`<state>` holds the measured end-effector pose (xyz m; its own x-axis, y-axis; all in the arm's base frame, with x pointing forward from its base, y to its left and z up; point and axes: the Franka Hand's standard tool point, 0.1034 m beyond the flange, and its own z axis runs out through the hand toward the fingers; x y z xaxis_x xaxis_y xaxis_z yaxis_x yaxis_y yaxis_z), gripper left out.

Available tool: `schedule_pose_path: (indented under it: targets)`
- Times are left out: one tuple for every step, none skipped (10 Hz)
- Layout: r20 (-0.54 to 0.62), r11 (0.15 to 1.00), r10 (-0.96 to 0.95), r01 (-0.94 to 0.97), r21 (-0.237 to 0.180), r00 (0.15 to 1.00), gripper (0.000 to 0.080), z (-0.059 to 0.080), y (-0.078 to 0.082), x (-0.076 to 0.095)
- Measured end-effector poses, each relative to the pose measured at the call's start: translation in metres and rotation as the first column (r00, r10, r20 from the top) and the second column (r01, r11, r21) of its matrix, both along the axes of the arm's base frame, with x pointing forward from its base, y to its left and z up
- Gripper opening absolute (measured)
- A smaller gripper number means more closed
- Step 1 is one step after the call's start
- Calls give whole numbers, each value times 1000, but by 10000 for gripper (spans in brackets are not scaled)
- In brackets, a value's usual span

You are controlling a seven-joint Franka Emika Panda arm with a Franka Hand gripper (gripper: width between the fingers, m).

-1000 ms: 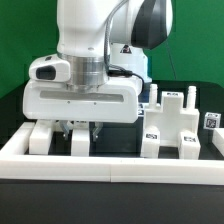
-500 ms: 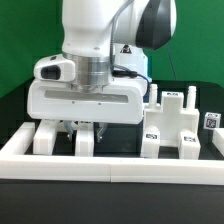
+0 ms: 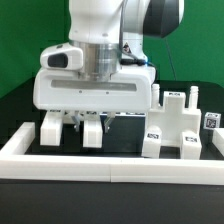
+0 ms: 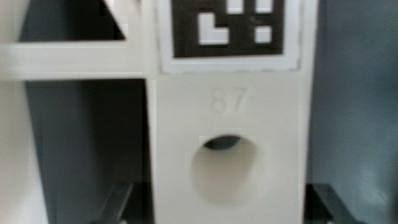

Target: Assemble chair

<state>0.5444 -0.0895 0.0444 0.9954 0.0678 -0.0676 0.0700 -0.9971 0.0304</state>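
One tagged chair piece (image 4: 222,105) with an oval hole lies flat between your gripper's (image 3: 92,121) fingers, jaws narrow and clamped on it, larger chair block (image 3: 175,125) near on the exterior view's right, border rail (image 3: 100,165) in front.

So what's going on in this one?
The Panda arm's gripper is down low, just behind the white border rail. It is closed on a white chair piece that carries a square tag and has an oval hole. Two chunky ends of that piece show below the gripper. At the exterior view's right stands a blocky white chair section with pegs pointing up. The held piece is apart from it and not yet joined.
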Motion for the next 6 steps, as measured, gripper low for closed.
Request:
schedule_pose_path:
  targets:
    - [-7,1000,-2,2,7,1000,287,9,-1,0]
    - [-10,1000,-6,7,13,1000,287,19,-2,1]
    - [-13,1000,-10,10,20,1000,287,29,-2,2]
    - [-23,999,-15,15,31,1000,287,41,1,4]
    - [-24,999,-17,18,41,1000,287,55,7,9]
    - [-25,998,-34,35,47,999,287,66,13,15]
